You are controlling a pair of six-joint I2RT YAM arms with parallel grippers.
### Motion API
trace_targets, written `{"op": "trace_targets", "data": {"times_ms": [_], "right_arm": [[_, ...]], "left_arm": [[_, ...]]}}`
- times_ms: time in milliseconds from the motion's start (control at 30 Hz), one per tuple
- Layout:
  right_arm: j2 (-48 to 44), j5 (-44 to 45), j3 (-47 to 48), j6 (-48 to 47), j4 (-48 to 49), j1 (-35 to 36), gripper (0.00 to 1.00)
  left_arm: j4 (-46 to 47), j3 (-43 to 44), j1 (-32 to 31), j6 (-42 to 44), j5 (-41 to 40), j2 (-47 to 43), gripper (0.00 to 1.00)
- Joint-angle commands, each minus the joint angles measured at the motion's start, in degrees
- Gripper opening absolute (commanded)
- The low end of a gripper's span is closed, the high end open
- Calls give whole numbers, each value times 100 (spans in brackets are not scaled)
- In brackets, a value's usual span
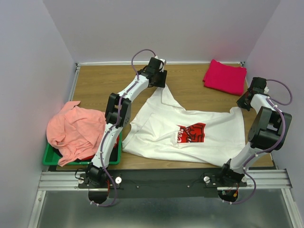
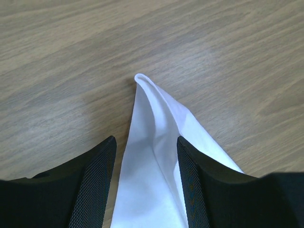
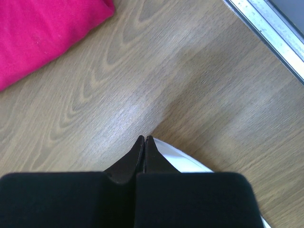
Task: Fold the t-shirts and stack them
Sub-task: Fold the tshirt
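Reading the wrist views, I see the left pincer [image 2: 146, 141] released, jaws straddling a pointed fold of the white t-shirt [image 2: 152, 171], and the right pincer [image 3: 144, 138] clenched at that shirt's edge; I cannot tell whether cloth is pinched. The white t-shirt lies spread across the middle of the tabletop [image 1: 99, 80], print upward, the magenta-red t-shirt [image 1: 225, 76] folded far right, the salmon-pink t-shirt [image 1: 76, 130] heaped over the green bin [image 1: 49, 157] at left.

My wooden table [image 1: 190, 76] carries a white tee [image 1: 156, 135] spread across the middle, a folded magenta tee [image 1: 225, 77] at upper right and a green bin [image 1: 50, 159] at lower left. The salmon tee [image 1: 76, 130] heaped in the bin may spill onto the wood.
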Motion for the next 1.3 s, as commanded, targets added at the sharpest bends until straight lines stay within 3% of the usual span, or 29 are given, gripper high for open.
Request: {"op": "trace_targets", "data": {"times_ms": [0, 633, 967, 1267], "right_arm": [[-121, -110, -63, 15, 70, -36, 0], [-113, -154, -63, 15, 87, -36, 0], [-113, -295, -63, 15, 96, -36, 0], [-165, -374, -89, 6, 105, -36, 0]], "left_arm": [[254, 263, -15, -198, 153, -222, 62], [500, 474, -24, -593, 602, 182, 56], [141, 553, -50, -681, 101, 182, 54], [9, 588, -138, -637, 127, 235, 56]]}}
